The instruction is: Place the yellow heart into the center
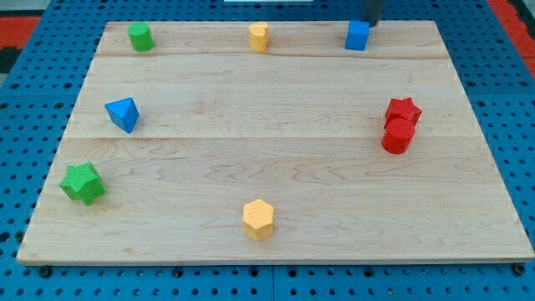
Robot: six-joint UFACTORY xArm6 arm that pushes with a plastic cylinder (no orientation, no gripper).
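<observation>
Pale wooden tabletop (276,167) of joined planks, lying on a blue perforated base (25,125) that borders it on all sides.

Along the view's top edge, three blocks in a row, well apart: small green block (140,37) of rounded, unclear shape at the view's left, yellow heart-shaped block (259,37) about midway along the edge, blue cube (357,35) further to the view's right. Yellow heart-shaped block thus far up from the centre of the board, near the top edge, with bare wood below it.

End effector a straight dark rod, cut off by the view's top edge, only a short length showing. No jaws to spread or press together; nothing pinched. My tip (369,24) just behind the blue cube's upper right corner, touching or nearly so; cannot tell which. Well apart from the yellow heart-shaped block, with the blue cube between.

At the view's left, blue triangular block (123,114) at mid-height, and green star-shaped block (83,182) lower down, near the left edge. At the view's right, red star-shaped block (403,110) touching a red cylinder (397,136) just below it. Near the view's bottom edge, yellow hexagonal block (258,220), alone, roughly below the yellow heart-shaped block.
</observation>
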